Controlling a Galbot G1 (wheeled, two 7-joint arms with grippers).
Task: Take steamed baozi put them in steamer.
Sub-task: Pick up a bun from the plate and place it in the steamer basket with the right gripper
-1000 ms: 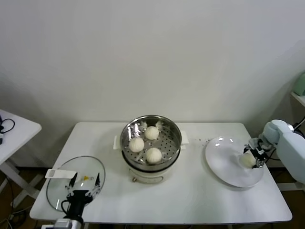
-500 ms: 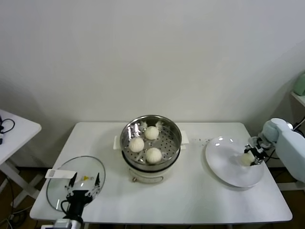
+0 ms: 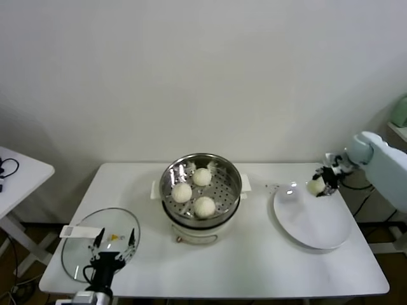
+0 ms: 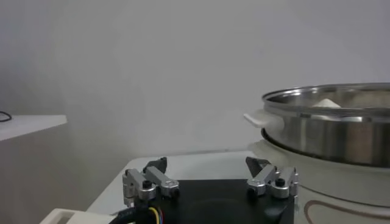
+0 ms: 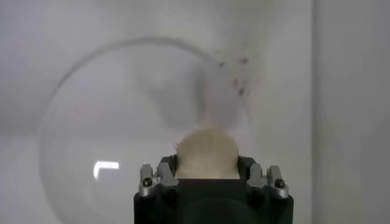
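Observation:
The steamer [image 3: 201,194] stands mid-table, a shiny steel pot on a cream base, with three baozi [image 3: 204,206] on its perforated tray. Its side also shows in the left wrist view [image 4: 329,131]. My right gripper [image 3: 320,183] is shut on the fourth baozi [image 3: 315,186] and holds it in the air above the far edge of the white plate [image 3: 311,219]. In the right wrist view the baozi [image 5: 206,153] sits between the fingers, with the plate [image 5: 109,128] below. My left gripper [image 3: 110,251] is open and idle at the table's front left.
A flat glass lid [image 3: 86,244] lies at the front left under my left gripper. A small white side table [image 3: 19,171] stands at the far left. Bare tabletop lies between the steamer and the plate.
My right gripper has lifted the baozi off the plate and carried it up and a little toward the steamer. The left arm has not moved.

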